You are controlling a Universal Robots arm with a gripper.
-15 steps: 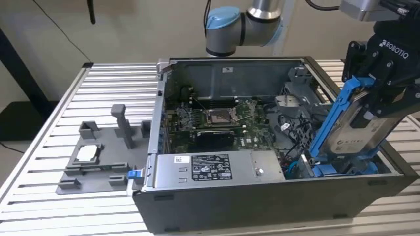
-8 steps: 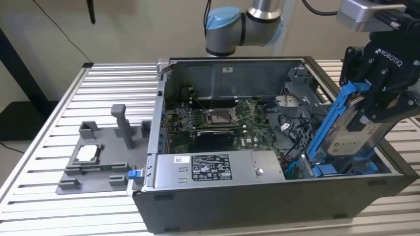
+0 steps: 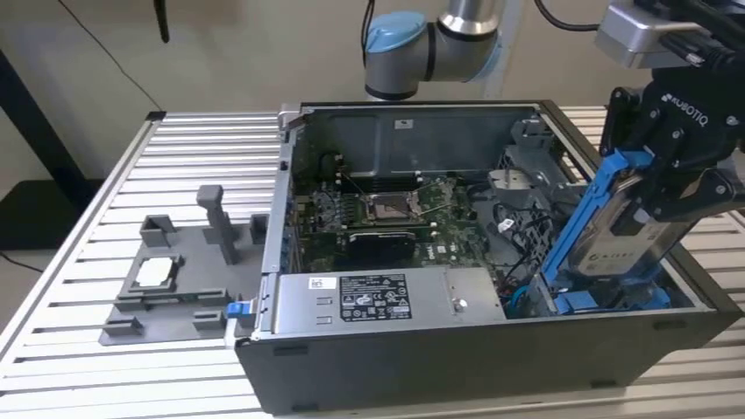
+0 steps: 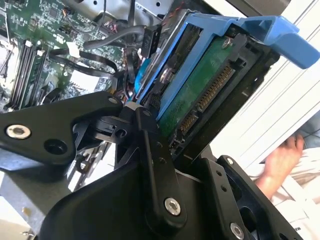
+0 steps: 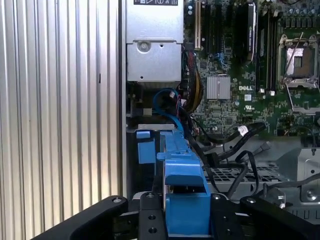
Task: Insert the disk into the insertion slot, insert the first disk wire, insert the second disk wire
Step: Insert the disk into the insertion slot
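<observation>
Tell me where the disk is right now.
The disk is at the exterior view's right, held tilted in the claw, its lower end at the blue-trimmed insertion slot in the near right corner of the computer case.

So the disk (image 3: pixel 623 244), silver-grey in its bright blue carrier, stands tilted at the frame's right, lower end at the blue-trimmed insertion slot (image 3: pixel 605 301), lower right.
</observation>
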